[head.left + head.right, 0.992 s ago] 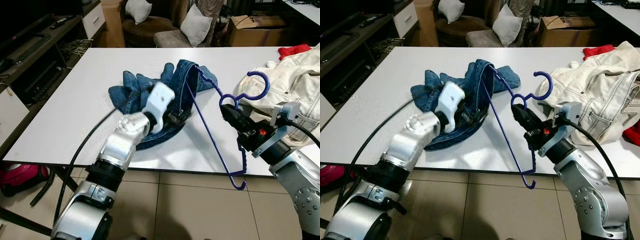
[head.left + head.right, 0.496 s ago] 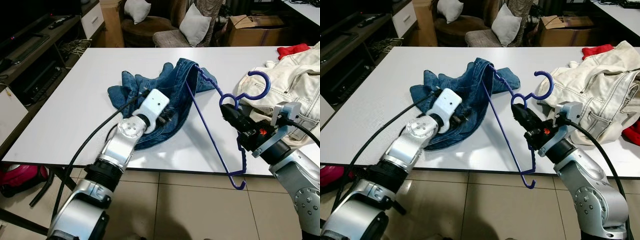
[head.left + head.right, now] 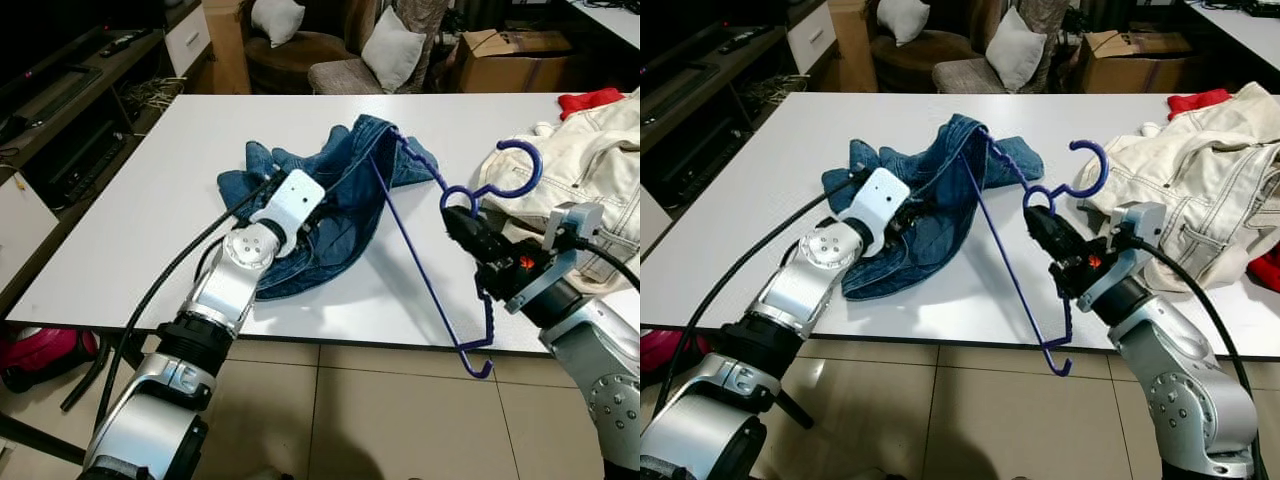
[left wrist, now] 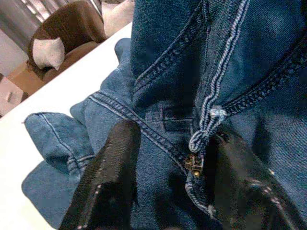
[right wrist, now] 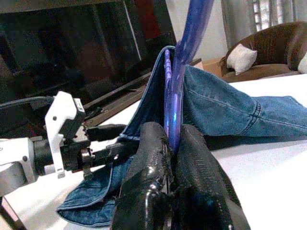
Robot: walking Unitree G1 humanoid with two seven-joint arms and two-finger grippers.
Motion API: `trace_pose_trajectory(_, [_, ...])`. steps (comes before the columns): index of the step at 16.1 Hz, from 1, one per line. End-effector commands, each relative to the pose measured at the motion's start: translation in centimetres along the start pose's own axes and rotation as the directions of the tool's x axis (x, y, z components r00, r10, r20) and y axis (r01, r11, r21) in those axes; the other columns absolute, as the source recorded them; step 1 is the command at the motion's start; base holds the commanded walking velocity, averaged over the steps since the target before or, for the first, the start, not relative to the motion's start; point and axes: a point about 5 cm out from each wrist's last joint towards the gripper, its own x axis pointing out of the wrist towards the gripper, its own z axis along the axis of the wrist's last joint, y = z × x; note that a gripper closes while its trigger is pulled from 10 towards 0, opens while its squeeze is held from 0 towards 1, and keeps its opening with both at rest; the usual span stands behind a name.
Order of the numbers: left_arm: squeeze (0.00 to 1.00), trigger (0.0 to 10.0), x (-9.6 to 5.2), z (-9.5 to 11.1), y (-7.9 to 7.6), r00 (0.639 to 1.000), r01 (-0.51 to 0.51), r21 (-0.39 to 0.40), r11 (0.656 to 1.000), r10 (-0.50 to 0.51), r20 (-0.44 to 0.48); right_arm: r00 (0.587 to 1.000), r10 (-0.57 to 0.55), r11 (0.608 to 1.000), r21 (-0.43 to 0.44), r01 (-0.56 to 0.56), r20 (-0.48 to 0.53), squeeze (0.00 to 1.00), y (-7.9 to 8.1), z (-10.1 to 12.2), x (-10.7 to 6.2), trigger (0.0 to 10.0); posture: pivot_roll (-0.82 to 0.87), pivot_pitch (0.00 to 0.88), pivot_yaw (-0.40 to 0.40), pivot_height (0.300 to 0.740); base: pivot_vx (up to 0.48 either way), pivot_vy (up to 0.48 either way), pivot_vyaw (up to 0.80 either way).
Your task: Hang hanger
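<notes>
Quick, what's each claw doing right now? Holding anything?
Left claw: fingers apart, pressed into the blue jeans, not clamped.
Right claw: closed on the purple hanger.

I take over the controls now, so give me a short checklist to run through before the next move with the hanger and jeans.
1. Right gripper shut on the blue hanger: ok.
2. One hanger shoulder is inside the jeans: ok.
3. The other hanger end hangs bare past the table edge: not ok.
4. Left gripper fingers astride the denim, jaws open: not ok, no grip.
5. Cream jacket touching the hanger hook: cannot tell.
</notes>
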Motion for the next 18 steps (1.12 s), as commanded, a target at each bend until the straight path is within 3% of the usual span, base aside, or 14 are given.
trace_pose_trajectory(1, [0.00,0.0,-0.1,-0.3,0.2,1.000,0.008,-0.040,0.999,-0.009,-0.011,0.998,0.015,1.000,-0.018,-0.014,0.053,0.00,0.3,1.1,0.1,10.0,-0.20,0.000,0.089,0.740,0.000,0.000,0.00])
trace_pose_trajectory(5, [0.00,0.0,-0.2,-0.4,0.1,0.999,0.047,-0.156,0.987,-0.050,-0.013,0.998,0.010,1.000,-0.014,-0.009,0.056,0.00,0.3,1.0,0.0,10.0,-0.20,0.000,0.098,0.740,0.000,0.000,0.00])
trace_pose_trajectory(9, [0.00,0.0,-0.3,-0.5,-0.6,0.992,0.120,-0.303,0.945,-0.126,0.001,0.998,0.005,1.000,-0.010,-0.004,0.063,0.00,0.5,0.8,-0.1,10.0,-0.20,0.000,0.112,0.740,0.000,0.000,0.00])
trace_pose_trajectory(12, [0.00,0.0,-0.2,-0.5,-0.7,0.992,0.117,-0.331,0.936,-0.126,-0.005,0.998,0.004,1.000,-0.004,-0.004,0.066,0.00,0.6,0.6,-0.2,10.0,-0.20,0.000,0.118,0.740,0.000,0.000,0.00])
trace_pose_trajectory(14, [0.00,0.0,-0.1,0.7,0.6,0.996,0.085,-0.351,0.932,-0.073,0.047,1.000,-0.011,1.000,0.014,0.011,0.029,0.00,0.5,0.0,-0.4,10.0,-0.20,0.000,0.117,0.740,0.000,0.000,0.00])
trace_pose_trajectory(16, [0.00,0.0,-0.2,2.8,2.5,0.991,0.065,-0.294,0.953,-0.026,0.133,0.993,-0.015,1.000,0.024,0.018,-0.115,0.00,0.4,-2.0,-0.8,10.0,-0.19,0.000,0.118,0.740,0.000,0.000,0.00])
trace_pose_trajectory(17, [0.00,0.0,-0.5,4.7,4.2,0.980,0.049,-0.189,0.981,-0.011,0.197,0.979,-0.014,0.999,0.038,0.022,-0.205,0.00,0.5,-3.6,-1.1,10.0,-0.19,0.000,0.119,0.740,0.000,0.000,0.00])
trace_pose_trajectory(18, [0.00,0.0,-0.8,5.8,5.2,0.974,0.034,-0.130,0.991,-0.004,0.225,0.972,-0.015,0.998,0.056,0.028,-0.234,0.00,0.7,-4.2,-1.1,10.0,-0.19,0.000,0.118,0.740,0.000,0.000,0.00])
